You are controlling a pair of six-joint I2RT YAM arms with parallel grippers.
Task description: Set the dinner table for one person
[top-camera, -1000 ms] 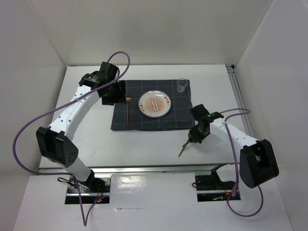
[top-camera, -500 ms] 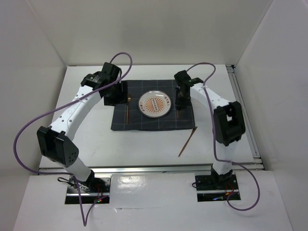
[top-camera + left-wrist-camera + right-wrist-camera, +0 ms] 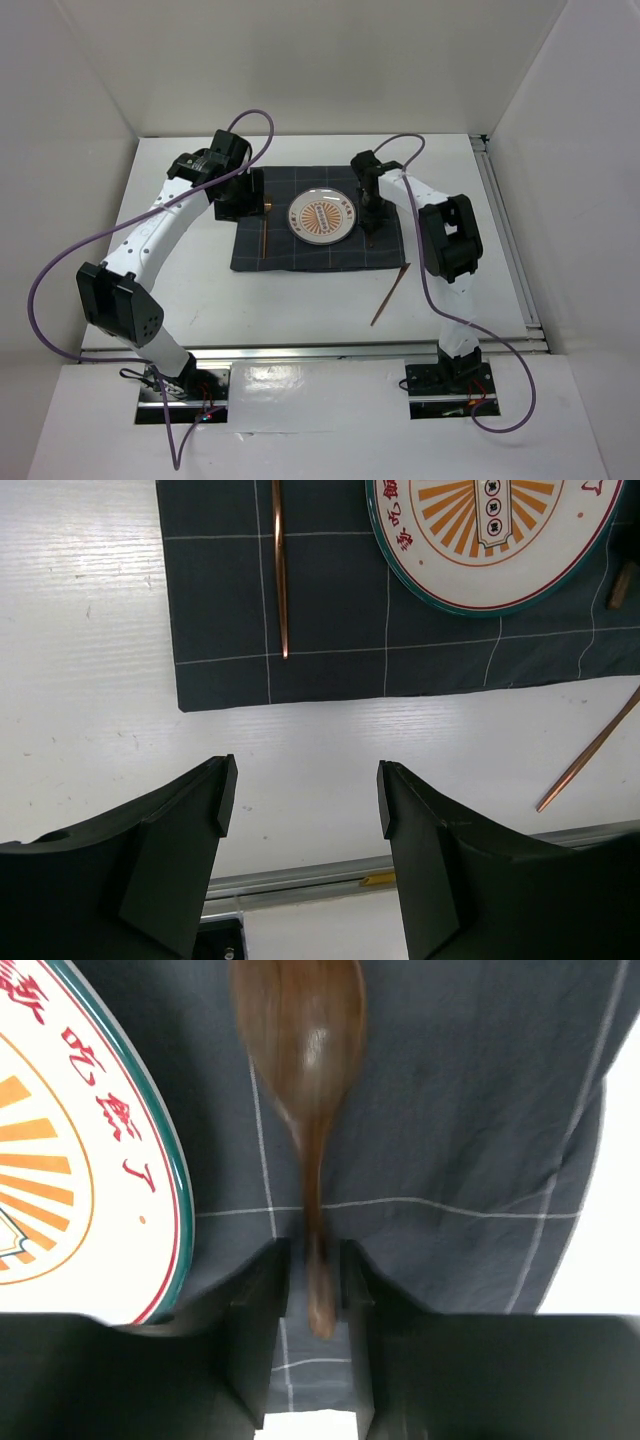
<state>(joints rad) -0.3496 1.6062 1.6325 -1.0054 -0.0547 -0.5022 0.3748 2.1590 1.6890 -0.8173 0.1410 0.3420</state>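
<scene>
Seemingly, the right gripper (image 3: pixel 312 1280) is open around a spoon (image 3: pixel 300 1030) on dinner table (image 3: pixel 625 1260).

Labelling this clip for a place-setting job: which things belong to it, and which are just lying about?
Belongs: table, checked mat, plate, copper utensil, copper stick, wooden spoon between the right gripper's open fingers.
Lying about: purple cables, metal rail.
</scene>
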